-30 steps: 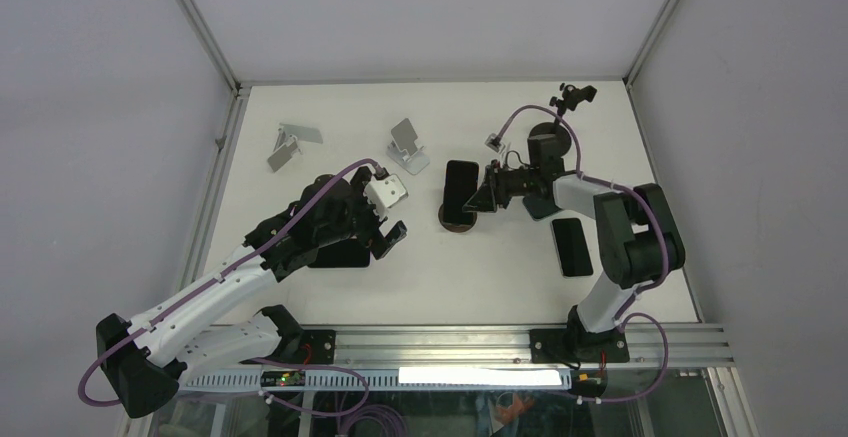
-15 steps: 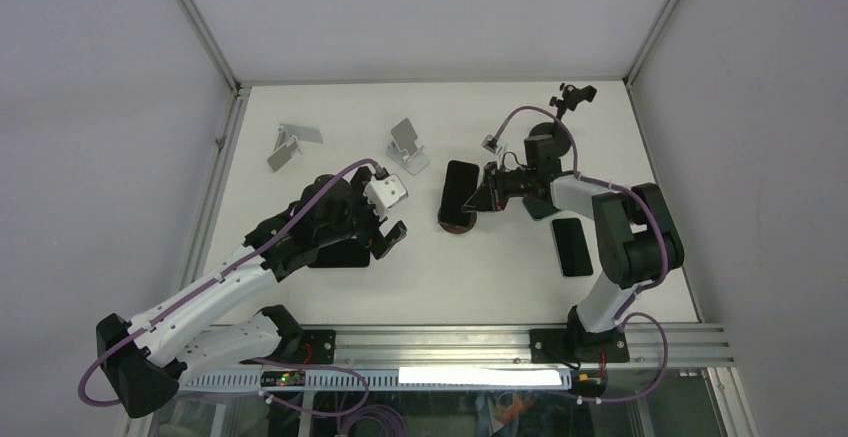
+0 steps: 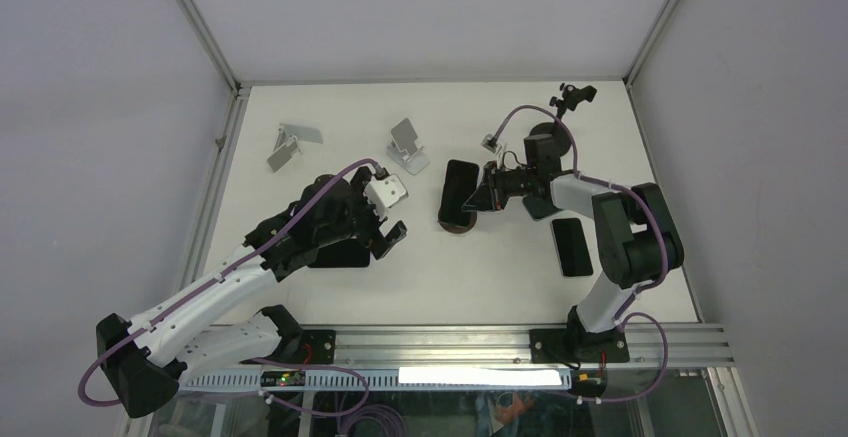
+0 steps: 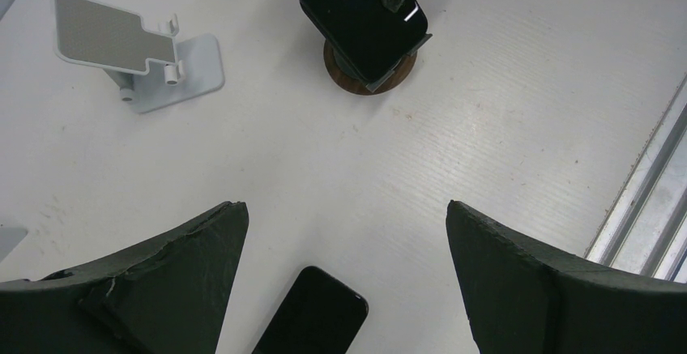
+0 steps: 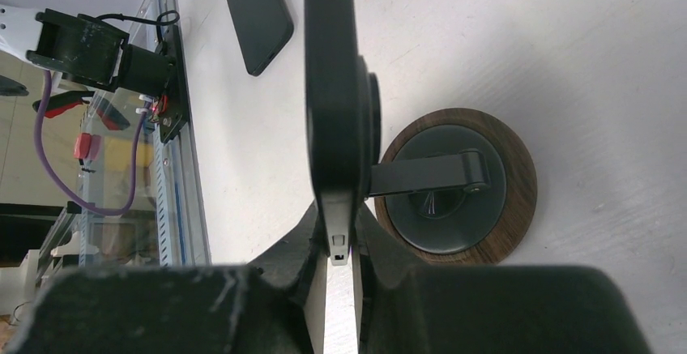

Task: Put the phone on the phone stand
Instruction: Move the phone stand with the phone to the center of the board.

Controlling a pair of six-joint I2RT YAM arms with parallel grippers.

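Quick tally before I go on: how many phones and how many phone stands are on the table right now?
Phone stands: 4 - left silver stand, right silver stand, wooden-base stand, black stand
Phones: 3 - upright phone, phone beside the right arm, phone under the left arm
Total: 7

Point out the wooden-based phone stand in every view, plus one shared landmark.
Top external: stand near the picture's centre, mid-table.
Left wrist: stand at top centre, partly behind the phone.
Right wrist: stand right of centre, round base showing.
Shared landmark: that raised black phone.
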